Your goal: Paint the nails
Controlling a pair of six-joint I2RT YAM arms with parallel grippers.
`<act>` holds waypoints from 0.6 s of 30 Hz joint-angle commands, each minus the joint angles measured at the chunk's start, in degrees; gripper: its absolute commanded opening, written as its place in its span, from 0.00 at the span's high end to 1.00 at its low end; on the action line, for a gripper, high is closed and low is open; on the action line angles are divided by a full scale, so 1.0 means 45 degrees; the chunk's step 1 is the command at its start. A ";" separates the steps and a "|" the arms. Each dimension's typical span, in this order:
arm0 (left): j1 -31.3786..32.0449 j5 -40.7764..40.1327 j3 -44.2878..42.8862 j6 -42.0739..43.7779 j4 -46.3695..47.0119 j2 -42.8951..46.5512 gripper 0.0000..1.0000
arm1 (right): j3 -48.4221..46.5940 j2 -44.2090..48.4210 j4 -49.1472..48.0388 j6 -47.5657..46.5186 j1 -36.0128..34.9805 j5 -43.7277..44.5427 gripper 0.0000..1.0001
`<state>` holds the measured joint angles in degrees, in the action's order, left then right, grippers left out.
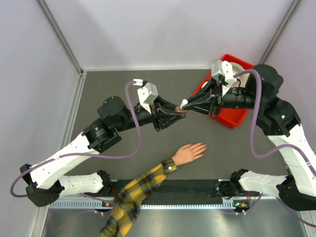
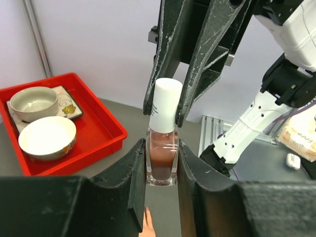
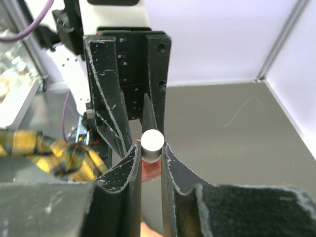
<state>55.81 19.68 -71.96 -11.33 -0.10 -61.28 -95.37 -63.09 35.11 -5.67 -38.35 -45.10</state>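
Nearest the arm bases, at the bottom centre of the top view, the plaid sleeve (image 1: 136, 195) runs up and to the right to the mannequin hand (image 1: 189, 153). The hand lies flat on the desk (image 1: 123, 81), fingers pointing right. The nails (image 1: 203, 146) sit at those fingertips, just right of centre in the frame. They are too small to tell whether any polish is on them, and nothing hints that painting has begun.

Above the hand, mid-frame, both arms reach inward and meet over the desk, well clear of the fingers. The left arm stretches in high from the lower left. Its left pincer (image 2: 162, 153) is clenched on the glass body of the polish bottle (image 2: 162, 170) and holds it upright off the desk. The right arm comes in from the right edge, its forearm nearly level. Its right pincer (image 3: 150, 152) is clamped on the white cap (image 2: 165, 101), which looks seated on the bottle.

So the work looks to be at the uncapping step — loosening the cap, drawing out the brush and coating every nail all remain.

Farthest off, at the upper right, the red tray (image 1: 232, 120) holds two bowls (image 2: 47, 138).
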 commanded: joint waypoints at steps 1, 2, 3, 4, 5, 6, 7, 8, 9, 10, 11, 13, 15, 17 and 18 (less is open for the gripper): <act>-0.0274 -0.0955 -0.0394 -0.0451 0.0901 0.0160 1.00 | -0.0463 -0.0119 0.0713 -0.1126 0.0221 -0.3281 0.97; -0.0274 -0.1033 -0.0433 -0.0431 0.0901 0.0141 1.00 | -0.0544 -0.0140 0.0210 -0.0620 0.0240 -0.2543 0.70; -0.0274 -0.1053 -0.0434 -0.0411 0.0939 0.0102 1.00 | -0.0602 -0.0198 -0.0027 0.0700 0.0241 -0.2033 0.55; -0.0293 -0.1073 -0.0453 -0.0411 0.1056 0.0082 1.00 | -0.0700 -0.0257 -0.0261 0.1158 0.0221 -0.1525 0.47; -0.0274 -0.1112 -0.0473 -0.0392 0.1134 0.0024 1.00 | -0.0797 -0.0257 -0.0477 0.2478 0.0221 -0.0612 0.42; -0.0274 -0.1170 -0.0492 -0.0295 0.1154 -0.0074 1.00 | -0.0934 -0.0315 -0.0459 0.3071 0.0221 -0.0061 0.41; -0.0274 -0.1209 -0.0531 -0.0217 0.1155 -0.0113 1.00 | -0.1341 -0.0374 -0.0324 0.3579 0.0182 0.1414 0.40; -0.0274 -0.1268 -0.0589 -0.0158 0.1135 -0.0191 1.00 | -0.1635 -0.0549 -0.0071 0.4377 0.0105 0.2280 0.39; -0.0274 -0.1500 -0.0609 -0.0022 0.1135 -0.0250 1.00 | -0.1986 -0.0666 0.0840 0.4714 -0.0148 0.3158 0.39; -0.0274 -0.1657 -0.0629 0.0037 0.1116 -0.0308 1.00 | -0.2802 -0.0822 0.1352 0.5085 -0.0266 0.4153 0.39; -0.0274 -0.1794 -0.0629 0.0096 0.1077 -0.0348 1.00 | -0.3177 -0.1094 0.1899 0.6036 -0.0403 0.6000 0.40; -0.0274 -0.2263 -0.0629 0.0291 0.1038 -0.0406 1.00 | -0.4190 -0.1467 0.3130 0.6901 -0.0714 0.7456 0.43; -0.0274 -0.2595 -0.0648 0.0408 0.0921 -0.0503 1.00 | -0.5071 -0.2186 0.4009 0.7859 -0.1144 0.8591 0.47; -0.0274 -0.3103 -0.0765 0.0487 0.0765 -0.0582 1.00 | -0.6497 -0.2793 0.5435 0.8522 -0.1711 0.9804 0.53; -0.0274 -0.3220 -0.0766 0.0545 0.0687 -0.0660 1.00 | -0.6907 -0.3299 0.5923 0.8719 -0.1867 1.0117 0.56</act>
<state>54.78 9.89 -72.34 -10.55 0.36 -63.86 -118.65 -72.60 50.37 23.57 -43.44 -14.52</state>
